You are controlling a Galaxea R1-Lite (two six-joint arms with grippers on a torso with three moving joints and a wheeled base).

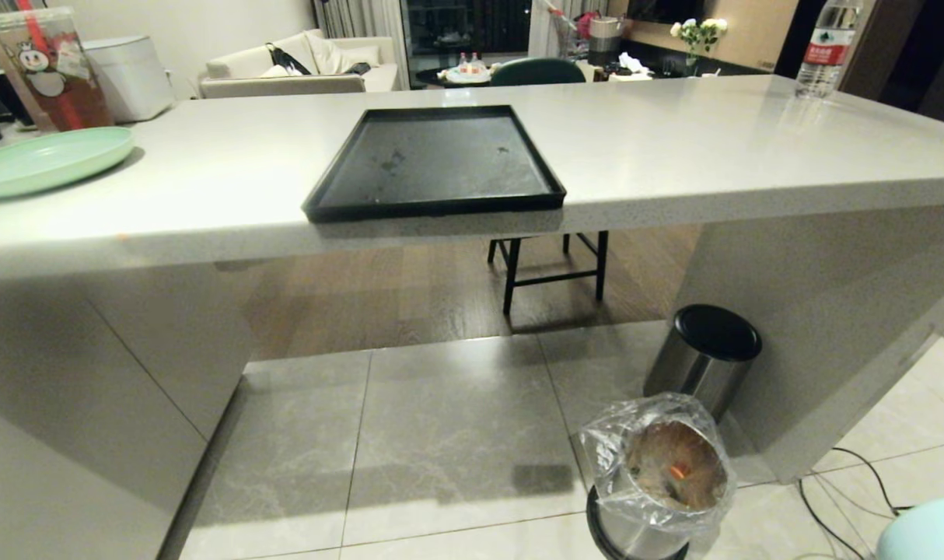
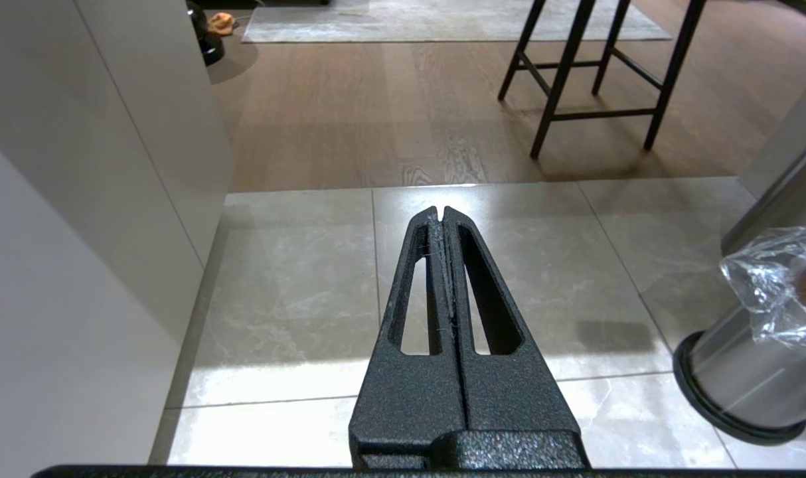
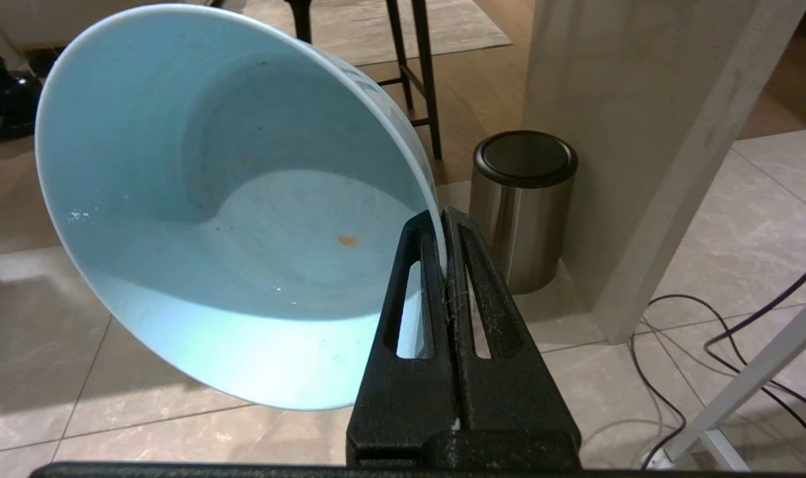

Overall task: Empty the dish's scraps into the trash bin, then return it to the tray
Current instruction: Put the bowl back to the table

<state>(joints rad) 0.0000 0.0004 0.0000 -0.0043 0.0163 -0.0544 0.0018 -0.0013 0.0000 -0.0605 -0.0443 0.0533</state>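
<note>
While tilted, dish (image 3: 230,199) rim pinched in right end effector (image 3: 443,219).

Worktop (image 1: 674,155): tray (image 1: 433,159) at centre, near edge level with the worktop's near edge; plate (image 1: 44,159) at far left, cup (image 1: 48,70) just behind it; water bottle (image 1: 827,48) at far right corner. Floor: trash bin (image 1: 651,482) near, right of centre, scraps (image 1: 678,470) inside; lidded bin (image 1: 705,358) just behind it, against the worktop's right support; stool (image 1: 550,268) beneath the worktop, behind the tray. Dish (image 3: 230,206): gripped at its rim by the right end effector (image 3: 443,219), near right, beside the trash bin.
</note>
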